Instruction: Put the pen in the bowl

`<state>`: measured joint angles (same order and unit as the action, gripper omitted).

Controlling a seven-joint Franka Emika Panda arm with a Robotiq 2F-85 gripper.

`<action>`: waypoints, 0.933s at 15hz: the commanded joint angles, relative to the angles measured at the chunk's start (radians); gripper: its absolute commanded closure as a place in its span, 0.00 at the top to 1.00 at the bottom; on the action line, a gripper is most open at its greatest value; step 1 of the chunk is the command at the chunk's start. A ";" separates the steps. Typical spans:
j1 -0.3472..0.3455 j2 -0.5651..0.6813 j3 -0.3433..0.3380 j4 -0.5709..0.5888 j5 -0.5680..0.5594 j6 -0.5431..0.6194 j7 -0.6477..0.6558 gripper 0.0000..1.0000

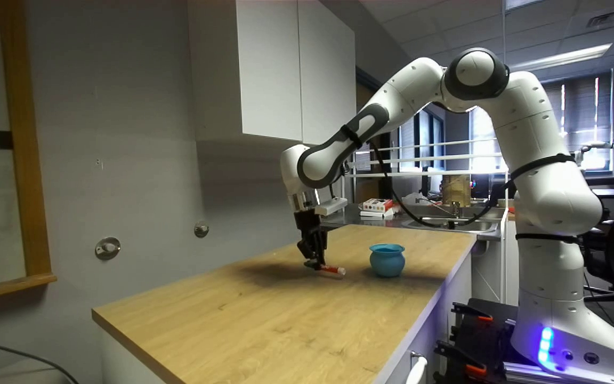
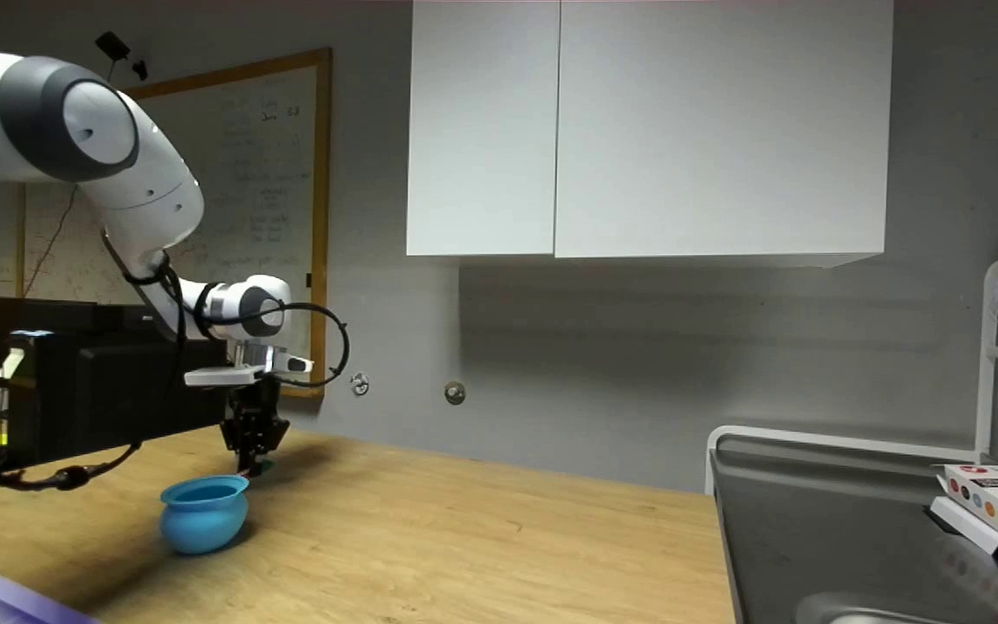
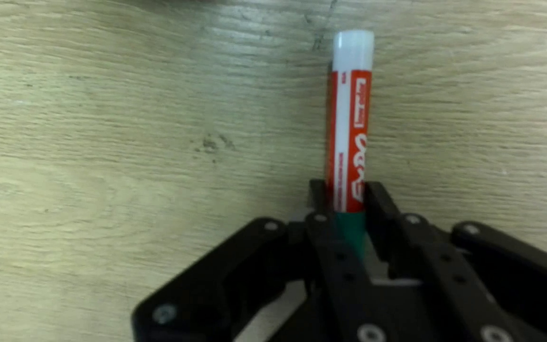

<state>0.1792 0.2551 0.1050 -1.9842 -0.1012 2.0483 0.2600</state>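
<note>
Pinching the tubular pen [image 3: 349,123]; round-bellied bowl [image 1: 387,264] nearby.

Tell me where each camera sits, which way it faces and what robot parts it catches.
An exterior view: looks along the table toward the sink from beyond the opposite end; the arm shows down to its base.
An exterior view: near the sink end, looks across the table at the cabinet and whiteboard; the arm shows without its base.
Wrist view: on the arm behind the gripper, looks down at the pen and table; only the gripper shows.
Both exterior views share the bowl, cabinet, arm and gripper.
</note>
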 commanded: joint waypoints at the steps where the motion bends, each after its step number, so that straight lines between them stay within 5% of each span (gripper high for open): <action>1: 0.011 -0.083 -0.011 -0.031 -0.039 -0.020 0.070 0.08; 8: -0.039 -0.420 -0.018 -0.260 -0.097 0.092 0.333 0.08; 14: -0.135 -0.711 0.067 -0.503 -0.221 0.181 0.618 0.08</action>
<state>0.0983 -0.3097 0.1113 -2.3454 -0.2637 2.1758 0.7344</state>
